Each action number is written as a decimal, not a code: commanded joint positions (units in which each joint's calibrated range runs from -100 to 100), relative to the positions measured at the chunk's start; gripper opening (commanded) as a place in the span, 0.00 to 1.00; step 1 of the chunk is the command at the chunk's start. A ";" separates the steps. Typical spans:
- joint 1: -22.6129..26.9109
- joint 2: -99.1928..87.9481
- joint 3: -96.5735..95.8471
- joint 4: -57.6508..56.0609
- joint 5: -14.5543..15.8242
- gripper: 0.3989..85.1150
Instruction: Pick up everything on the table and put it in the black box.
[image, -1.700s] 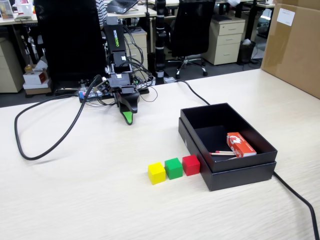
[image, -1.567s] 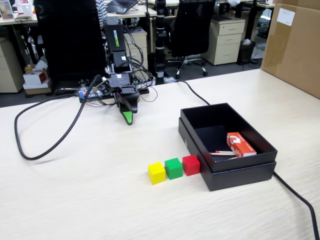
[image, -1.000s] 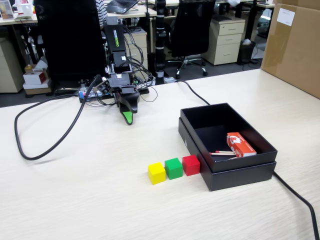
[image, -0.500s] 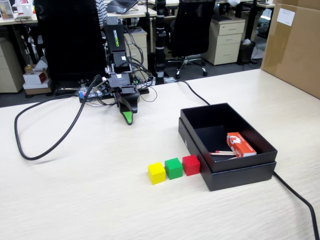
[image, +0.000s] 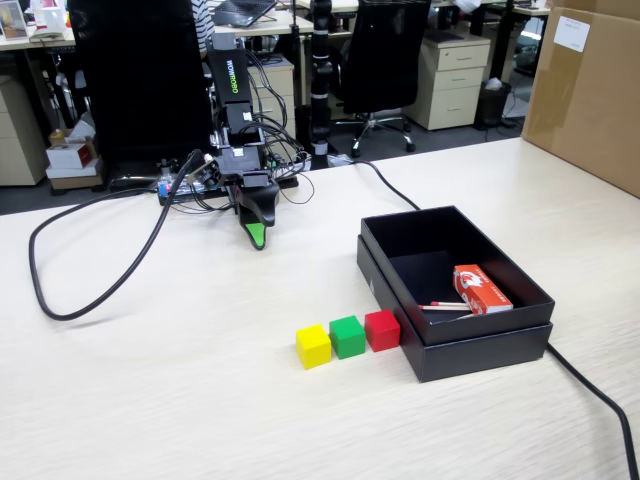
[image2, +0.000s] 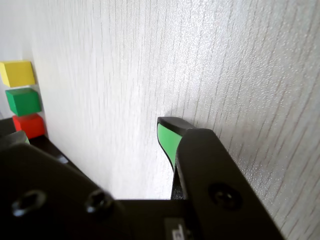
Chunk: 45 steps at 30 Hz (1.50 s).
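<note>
Three small cubes stand in a row on the beige table (image: 150, 400): yellow (image: 313, 346), green (image: 347, 336) and red (image: 382, 330), the red one right beside the black box (image: 480, 350). They also show at the left edge of the wrist view: yellow (image2: 17, 73), green (image2: 23, 101), red (image2: 29, 125). My gripper (image: 257, 238) hangs tip-down just above the table near the arm's base, well behind and left of the cubes. In the wrist view the gripper (image2: 92, 137) is open and empty, with the green-padded finger (image2: 167, 137) on the right.
Inside the black box lie a red-orange matchbox (image: 482, 289) and matchsticks (image: 445, 305). A big brown carton (image: 590, 90) stands at the far right. A black cable (image: 100, 270) loops at the left and another (image: 590, 385) runs past the box.
</note>
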 joint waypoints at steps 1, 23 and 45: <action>0.00 0.00 -2.79 -1.54 -0.44 0.58; 0.00 0.00 -2.79 -1.54 -0.39 0.58; -0.73 7.80 24.14 -21.32 1.03 0.56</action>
